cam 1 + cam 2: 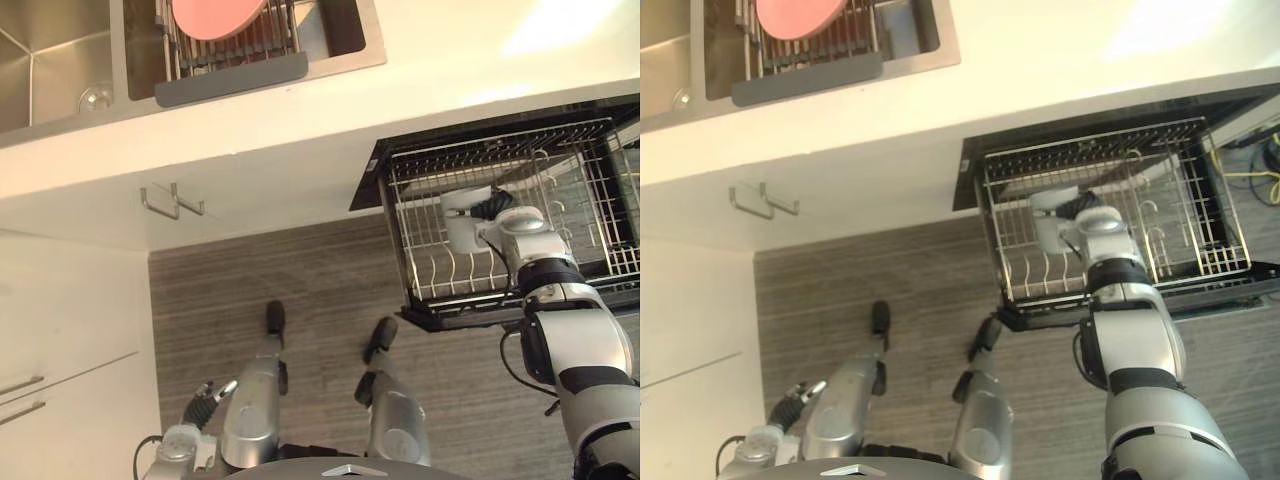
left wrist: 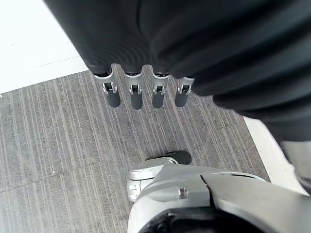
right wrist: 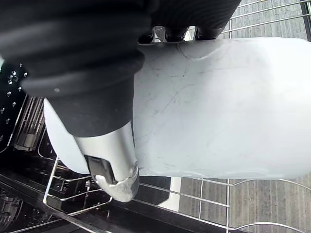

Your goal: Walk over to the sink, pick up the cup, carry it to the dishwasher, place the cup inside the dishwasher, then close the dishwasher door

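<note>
Low at the robot's left side, the left hand (image 1: pixel 203 402) hangs over the grey striped floor (image 1: pixel 310 280), its fingers (image 2: pixel 136 95) straight and released, holding nothing. On the right, the right hand (image 1: pixel 492 209) reaches into the pulled-out dishwasher rack (image 1: pixel 420 200). Its thumb (image 3: pixel 114 167) and fingers are clasped round the pale cup (image 1: pixel 464 222). The cup lies sideways in the grasp, its side turned upward. Its long axis runs from the counter (image 1: pixel 420 90) side toward the rack's front. Which end is the mouth cannot be told. It sits in the rack's left part, just behind a row of upright tines. Whether it rests on the wires cannot be told. Farther off, the steel sink (image 1: pixel 60 60) is set in the counter. The basin beside it holds a dish rack (image 1: pixel 240 55) with a pink plate (image 1: pixel 215 15).
</note>
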{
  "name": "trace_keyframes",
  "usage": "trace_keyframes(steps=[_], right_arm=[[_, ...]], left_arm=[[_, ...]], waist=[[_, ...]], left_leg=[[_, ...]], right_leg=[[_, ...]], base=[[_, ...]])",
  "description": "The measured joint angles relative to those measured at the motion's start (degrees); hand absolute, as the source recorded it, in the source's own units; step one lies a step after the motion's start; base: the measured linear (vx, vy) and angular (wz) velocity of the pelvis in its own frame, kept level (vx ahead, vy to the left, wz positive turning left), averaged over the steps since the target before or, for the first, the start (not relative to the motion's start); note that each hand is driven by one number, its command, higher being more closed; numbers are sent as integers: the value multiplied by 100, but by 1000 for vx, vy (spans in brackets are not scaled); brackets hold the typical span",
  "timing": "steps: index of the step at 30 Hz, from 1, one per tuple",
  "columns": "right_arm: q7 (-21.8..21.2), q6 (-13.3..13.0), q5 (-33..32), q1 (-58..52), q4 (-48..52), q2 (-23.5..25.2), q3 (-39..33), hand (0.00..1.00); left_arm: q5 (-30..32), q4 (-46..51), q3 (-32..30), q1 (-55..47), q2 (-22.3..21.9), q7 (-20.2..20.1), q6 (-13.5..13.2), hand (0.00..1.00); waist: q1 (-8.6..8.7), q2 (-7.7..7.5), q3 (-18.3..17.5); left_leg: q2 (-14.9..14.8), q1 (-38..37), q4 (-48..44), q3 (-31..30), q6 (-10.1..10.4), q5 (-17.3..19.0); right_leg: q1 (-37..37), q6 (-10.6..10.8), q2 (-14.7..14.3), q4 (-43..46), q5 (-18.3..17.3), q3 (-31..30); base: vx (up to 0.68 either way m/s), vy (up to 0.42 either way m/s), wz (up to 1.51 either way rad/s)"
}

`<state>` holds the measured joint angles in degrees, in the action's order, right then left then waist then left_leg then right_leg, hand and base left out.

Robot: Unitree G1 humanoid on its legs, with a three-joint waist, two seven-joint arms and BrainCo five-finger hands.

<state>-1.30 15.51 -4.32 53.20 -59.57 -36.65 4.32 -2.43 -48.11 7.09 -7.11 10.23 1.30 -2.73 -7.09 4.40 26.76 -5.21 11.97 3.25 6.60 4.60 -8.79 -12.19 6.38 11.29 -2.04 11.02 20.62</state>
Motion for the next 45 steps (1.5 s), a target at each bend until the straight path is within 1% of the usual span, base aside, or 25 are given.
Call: trace_keyframes(steps=[2, 3, 7, 10, 13, 14, 16, 17, 20, 24, 25, 26, 29, 32, 34, 35, 38, 41, 43, 44, 45], right_arm=[[103, 21, -17, 34, -4, -6, 9, 100], [132, 102, -62, 99, -5, -4, 42, 100], [152, 126, -267, 282, -68, -6, 228, 100], [151, 185, -327, 357, -266, -4, 240, 100], [150, 190, -453, 425, -288, -4, 251, 100], [150, 175, -467, 476, -354, -5, 255, 100], [152, 137, -547, 589, -447, -4, 354, 100], [166, 139, -557, 643, -452, -6, 462, 100], [266, 161, -633, 656, -469, -44, 469, 100], [312, 207, -720, 697, -481, -87, 541, 100], [316, 220, -753, 749, -529, -117, 621, 0], [310, 225, -777, 870, -685, -152, 629, 0], [346, 212, -913, 873, -693, -159, 633, 0], [448, 197, -963, 892, -692, -171, 634, 0], [568, 140, -1002, 893, -691, -166, 634, 0], [636, 42, -1002, 896, -686, -167, 632, 0], [828, -112, -1001, 896, -673, -141, 626, 0], [1023, -396, -1001, 914, -626, -92, 550, 0], [1027, -494, -1002, 913, -530, -22, 389, 0], [1054, -611, -986, 900, -317, 30, 322, 0], [1062, -671, -957, 878, -180, 33, 311, 0]], left_arm=[[-9, -109, 119, 66, -19, 2, -1, 0], [-19, -151, 218, 99, -8, 43, -17, 0], [-71, -220, 269, 143, -9, 107, -76, 0], [-86, -255, 438, 215, 10, 183, -137, 0], [-88, -310, 492, 268, -4, 213, -183, 0], [-94, -338, 534, 308, -9, 218, -186, 0], [-107, -365, 641, 342, 0, 226, -205, 0], [-131, -370, 662, 348, 9, 222, -220, 0], [-132, -380, 673, 364, 7, 221, -257, 0], [-133, -427, 710, 384, -6, 224, -299, 0], [-133, -438, 719, 398, -7, 225, -300, 0], [-134, -441, 761, 426, -11, 229, -300, 0], [-142, -442, 909, 481, -9, 271, -312, 0], [-141, -444, 942, 482, -10, 328, -317, 0], [-141, -448, 953, 482, -10, 335, -321, 0], [-141, -451, 960, 483, -10, 340, -331, 0], [-140, -459, 974, 482, -11, 355, -351, 0], [-133, -471, 981, 482, -9, 395, -353, 0], [-126, -485, 980, 482, -6, 442, -352, 0], [-123, -498, 975, 478, -6, 456, -331, 0], [-121, -498, 963, 474, -8, 455, -316, 0]], waist=[[-7, 71, 42], [-13, 100, 56], [-31, 126, 68], [-86, 200, 105], [-120, 264, 135], [-132, 315, 159], [-143, 359, 177], [-159, 361, 178], [-206, 363, 178], [-210, 383, 179], [-213, 411, 192], [-217, 463, 214], [-251, 569, 253], [-271, 574, 249], [-271, 579, 246], [-268, 584, 243], [-260, 586, 241], [-228, 585, 241], [-201, 584, 242], [-155, 583, 243], [-147, 582, 244]], left_leg=[[13, 8, 8, -3, -3, -7], [17, 22, 9, 0, -4, -8], [21, 182, 5, 5, -19, -41], [37, 198, 4, -11, -29, -49], [53, 317, 6, -26, -42, -87], [58, 342, 30, -36, -51, -123], [64, 334, 104, -46, -55, -172], [63, 353, 106, -46, -56, -179], [72, 420, 106, -49, -62, -201], [95, 459, 106, -68, -70, -222], [97, 471, 106, -91, -73, -233], [98, 503, 107, -142, -74, -251], [96, 536, 111, -216, -72, -281], [96, 541, 112, -228, -70, -288], [98, 566, 112, -235, -72, -299], [107, 602, 113, -240, -81, -313], [127, 613, 113, -242, -93, -335], [125, 555, 113, -237, -93, -344], [122, 444, 114, -214, -89, -340], [121, 322, 116, -200, -81, -326], [117, 270, 116, -187, -83, -313]], right_leg=[[-9, 0, 15, 2, 1, 4], [-30, 0, 21, 6, 1, 2], [-217, -3, 36, 67, 3, -9], [-231, -3, 54, 89, 2, -1], [-370, -2, 85, 152, 2, 10], [-402, -5, 93, 161, 5, 25], [-425, -8, 99, 165, 7, 39], [-449, -12, 100, 167, 10, 38], [-536, -12, 123, 219, 9, 38], [-594, -6, 157, 293, -9, 43], [-598, -6, 162, 308, -15, 60], [-608, -9, 166, 323, -22, 102], [-610, -19, 179, 373, -75, 185], [-615, -20, 192, 395, -83, 195], [-648, -13, 216, 431, -90, 199], [-690, -9, 231, 459, -94, 198], [-694, -4, 247, 461, -91, 199], [-637, -2, 246, 449, -84, 200], [-514, 2, 238, 410, -72, 196], [-369, 8, 224, 333, -50, 191], [-308, 13, 213, 296, -32, 183]], base=[[36, -6, 0], [34, -6, -2], [6, -3, 1], [24, -12, 4], [18, -18, 4], [11, -24, 6], [10, -30, 3], [15, -32, 0], [22, -36, 1], [12, -14, 3], [12, -39, 12], [10, -51, 16], [4, -46, 13], [11, -56, 3], [23, -67, 3], [19, -60, 3], [24, -55, 3], [33, -62, 1], [31, -65, -4], [31, -67, -8], [27, -66, -8]])
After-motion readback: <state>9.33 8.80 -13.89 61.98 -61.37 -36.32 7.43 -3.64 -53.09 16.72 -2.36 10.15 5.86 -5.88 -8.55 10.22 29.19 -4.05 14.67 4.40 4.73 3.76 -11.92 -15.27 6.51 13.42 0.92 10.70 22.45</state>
